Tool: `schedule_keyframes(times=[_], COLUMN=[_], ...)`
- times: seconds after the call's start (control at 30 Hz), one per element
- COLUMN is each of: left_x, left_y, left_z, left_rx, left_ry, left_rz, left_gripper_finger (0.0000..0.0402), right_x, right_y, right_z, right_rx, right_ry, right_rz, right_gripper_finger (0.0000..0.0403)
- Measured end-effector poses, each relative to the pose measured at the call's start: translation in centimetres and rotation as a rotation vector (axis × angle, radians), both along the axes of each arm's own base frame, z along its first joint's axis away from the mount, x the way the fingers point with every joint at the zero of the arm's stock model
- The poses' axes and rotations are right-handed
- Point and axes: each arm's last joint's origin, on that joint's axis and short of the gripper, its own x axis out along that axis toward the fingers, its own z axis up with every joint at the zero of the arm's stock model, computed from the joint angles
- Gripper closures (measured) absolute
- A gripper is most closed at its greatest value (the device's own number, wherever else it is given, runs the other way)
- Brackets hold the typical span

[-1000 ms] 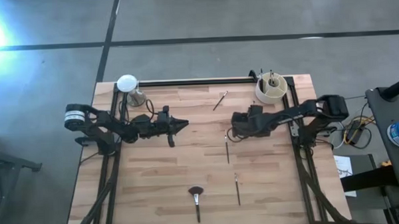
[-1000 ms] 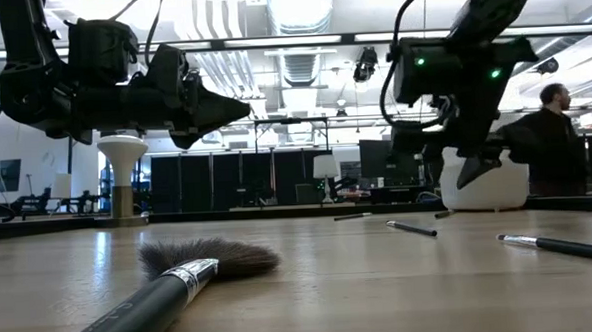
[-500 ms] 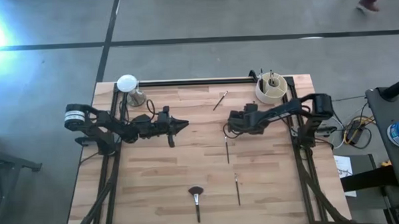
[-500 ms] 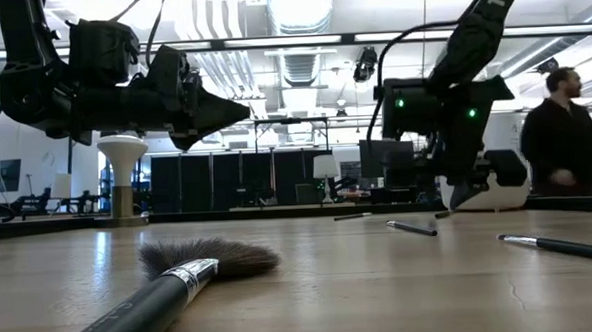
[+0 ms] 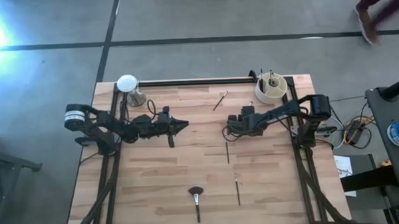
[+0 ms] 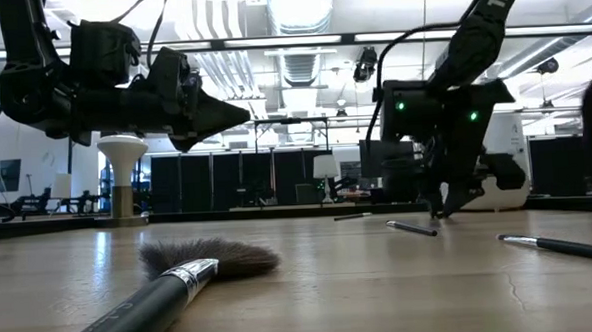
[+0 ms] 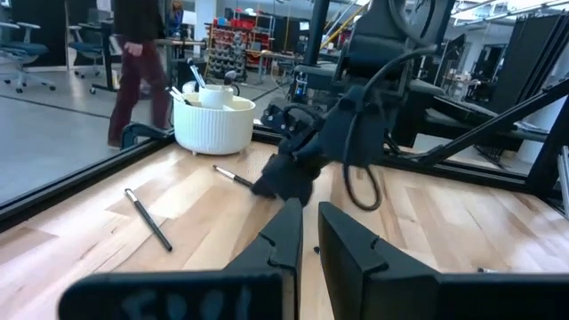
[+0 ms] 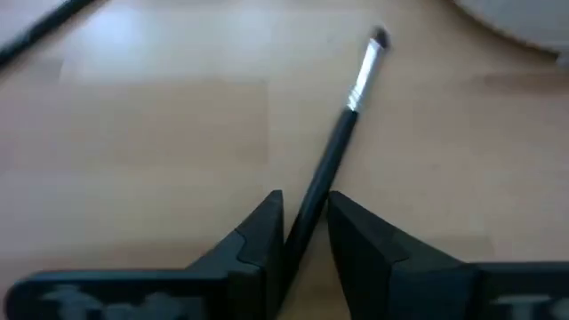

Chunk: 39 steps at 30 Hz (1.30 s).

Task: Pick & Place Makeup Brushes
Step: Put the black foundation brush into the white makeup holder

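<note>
The right gripper point(image 5: 227, 129) is sitting low over the middle of the wooden table point(image 5: 155, 187), at the handle of a thin brush point(image 5: 227, 151) that is lying slanted on the boards. In the right wrist view, the handle of this thin brush point(image 8: 333, 151) is running between the two dark fingers point(image 8: 258, 233), which are standing narrowly apart on either side of it. Whether the fingers are pressing on the handle cannot be told. In the low view, the right gripper point(image 6: 446, 207) is reaching down almost to the tabletop.

The left gripper point(image 5: 182, 124) is hovering above the table's left half, pointing toward the centre. In the left wrist view, its fingers point(image 7: 289, 233) are showing a narrow gap with nothing between them.

A white cup point(image 5: 270, 89) is standing at the table's far right corner. It is holding several brushes upright, their handles projecting above its rim; the left wrist view is showing the same white cup point(image 7: 213, 124) with brush ends sticking out.

Loose brushes are lying apart on the table:
- a slanted brush point(image 5: 220, 100) near the far edge, left of the cup;
- a short brush point(image 5: 237, 189) toward the near edge;
- a fluffy-headed brush point(image 5: 196, 198) at the near edge, large in the low view's foreground point(image 6: 181, 281).

A white lamp point(image 5: 127, 84) is standing at the far left corner.
</note>
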Motion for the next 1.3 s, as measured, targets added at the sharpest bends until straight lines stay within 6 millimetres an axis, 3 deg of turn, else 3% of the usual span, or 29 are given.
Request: schedule_keyframes(times=[0.27,0.57,0.83,1.0,1.3], left_x=[0.0,0.0,0.0,0.0,0.0], left_y=[0.0,0.0,0.0,0.0,0.0], left_z=[0.0,0.0,-0.1,-0.1,-0.1], left_rx=[0.0,0.0,-0.003,-0.006,-0.009], left_ry=[0.003,0.005,0.006,0.006,0.005], left_rz=[0.0,0.0,0.0,0.0,0.0], left_gripper_finger=[0.037,0.037,0.037,0.037,0.037], right_x=[-0.7,-2.0,-2.5,-2.5,-3.0], right_y=[1.9,5.3,7.5,7.6,6.5], right_z=[1.8,3.9,3.9,4.2,5.9], right_rx=[0.163,0.416,0.56,0.612,0.592], right_ry=[0.037,0.033,0.038,0.043,-0.003], right_rz=[0.125,0.233,0.248,0.28,0.284], right_gripper_finger=[0.0385,0.0385,0.0385,0.0358,0.0265])
